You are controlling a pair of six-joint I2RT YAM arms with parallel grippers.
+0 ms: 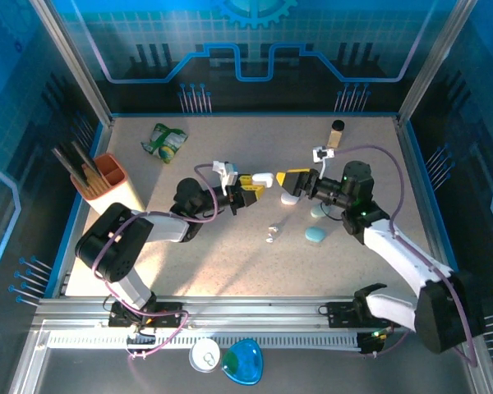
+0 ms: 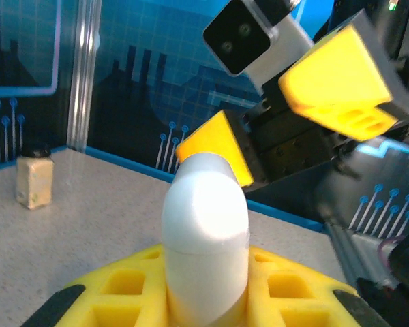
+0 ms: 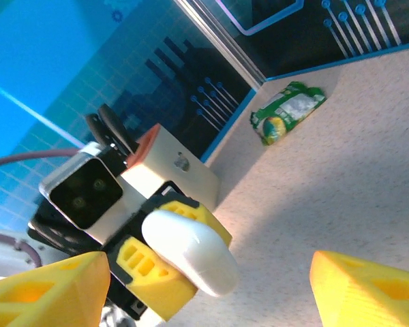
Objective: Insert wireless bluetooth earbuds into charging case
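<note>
My left gripper [image 1: 248, 190] is shut on a white pebble-shaped charging case [image 1: 263, 178], held above the table's middle. The left wrist view has that case [image 2: 206, 235] upright between the yellow fingers [image 2: 286, 293]. My right gripper [image 1: 296, 180] faces it from the right and stands open, its yellow fingertips [image 3: 48, 289] wide apart on either side of the case [image 3: 191, 252] without touching it. Tiny white earbuds [image 1: 271, 235] lie on the table below the two grippers. A teal case [image 1: 315, 235] lies right of them, and a white rounded piece [image 1: 289, 198] rests under the right gripper.
An orange pen holder [image 1: 107, 174] on a white box [image 3: 180, 167] stands at the left, with a green packet [image 1: 166, 141] at the back left. A small bottle [image 1: 337, 131] stands at the back right. A small pale teal bit [image 1: 316, 212] lies beside the right arm.
</note>
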